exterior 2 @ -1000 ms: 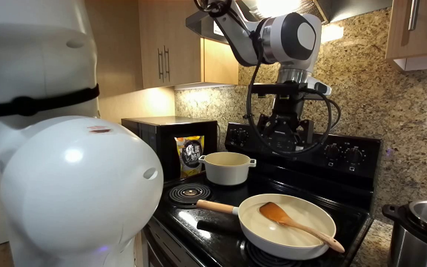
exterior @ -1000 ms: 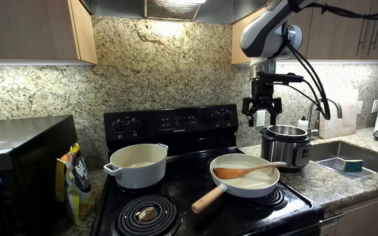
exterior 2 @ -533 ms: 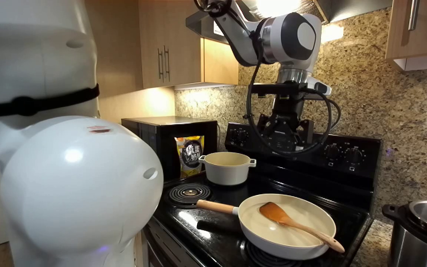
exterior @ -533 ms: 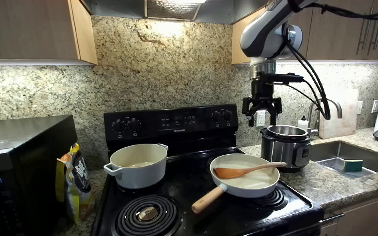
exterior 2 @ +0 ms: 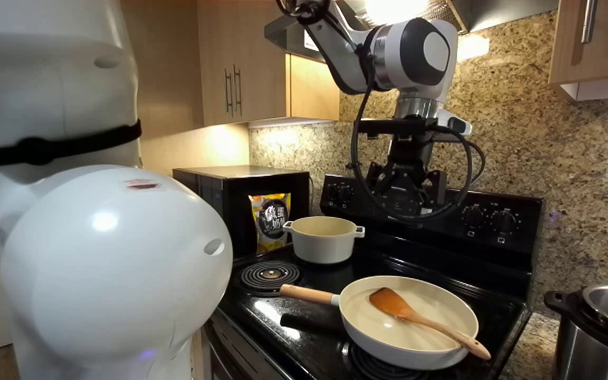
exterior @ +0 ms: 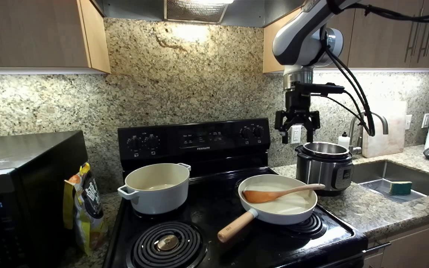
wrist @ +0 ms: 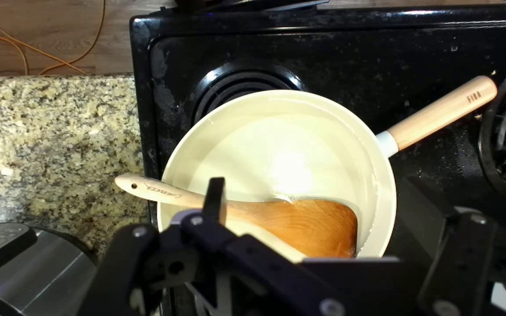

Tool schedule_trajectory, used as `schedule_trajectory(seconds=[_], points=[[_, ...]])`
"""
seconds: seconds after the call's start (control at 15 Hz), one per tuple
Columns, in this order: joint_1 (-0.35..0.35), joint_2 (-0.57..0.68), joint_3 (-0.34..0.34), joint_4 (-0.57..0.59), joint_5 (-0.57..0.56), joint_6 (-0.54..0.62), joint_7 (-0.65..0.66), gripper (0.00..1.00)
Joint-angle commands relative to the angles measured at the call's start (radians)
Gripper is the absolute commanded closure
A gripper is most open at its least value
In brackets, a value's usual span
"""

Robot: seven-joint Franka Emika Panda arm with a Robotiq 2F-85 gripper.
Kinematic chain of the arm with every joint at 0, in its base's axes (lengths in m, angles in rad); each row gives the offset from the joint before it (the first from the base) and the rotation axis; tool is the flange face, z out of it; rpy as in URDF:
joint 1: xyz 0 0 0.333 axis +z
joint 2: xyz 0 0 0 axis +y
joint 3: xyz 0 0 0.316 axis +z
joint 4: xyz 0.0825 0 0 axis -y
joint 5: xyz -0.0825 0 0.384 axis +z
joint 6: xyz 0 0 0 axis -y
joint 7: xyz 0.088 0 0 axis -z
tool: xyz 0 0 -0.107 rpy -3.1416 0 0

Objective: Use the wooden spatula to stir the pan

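Wooden spatula [wrist: 301, 221] and pan [wrist: 253, 145] are lower than the gripper [exterior: 297, 138], and both exterior views show them well apart from it. The gripper is released: it hangs with its fingers [wrist: 213, 199] pointing down and spread wide. In the wrist view one finger passes in front of the utensil's handle and hides a short piece of it. Above, the white and grey arm [exterior: 300, 44] slants down to the wrist.

The utensil's orange-brown blade lies inside the pan, toward one side, and its paler handle leans across the rim, the tip jutting out on the side of the steel pot [exterior: 315, 173]. The pan sits over a coil burner [exterior: 313, 225] on the right of the black stove [exterior: 212, 208], in an exterior view, with its own light wooden handle pointing to the front and left.

Farther across the cooktop, at the back left, stands the white pot [exterior: 162, 203], a small handle on each side. In front of it is the front left coil [exterior: 147, 238].

The steel pot stands on the speckled counter [exterior: 367, 208], just beside the stove. Beyond come the sink [exterior: 415, 176], holding a green and yellow sponge [exterior: 400, 188], and a pale board [exterior: 387, 143] upright behind it. At the opposite end, a yellow bag [exterior: 91, 208] stands just beside the microwave [exterior: 43, 193].
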State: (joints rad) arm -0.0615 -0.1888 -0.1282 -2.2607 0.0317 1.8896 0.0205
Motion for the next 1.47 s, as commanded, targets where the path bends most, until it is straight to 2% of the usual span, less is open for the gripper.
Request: schedule_trajectory(seconds=[0.0, 0.4, 0.93, 1.0, 1.4], points=[[-0.013, 0.001, 0.012, 0.002, 0.002, -0.002, -0.002, 0.00], [-0.013, 0.001, 0.012, 0.002, 0.002, -0.002, -0.002, 0.00], [-0.026, -0.065, 0.010, -0.056, -0.012, 0.041, 0.020, 0.00], [-0.021, -0.014, 0.011, -0.009, -0.001, 0.013, 0.001, 0.00], [-0.026, -0.036, 0.010, -0.021, -0.001, 0.013, 0.001, 0.00]])
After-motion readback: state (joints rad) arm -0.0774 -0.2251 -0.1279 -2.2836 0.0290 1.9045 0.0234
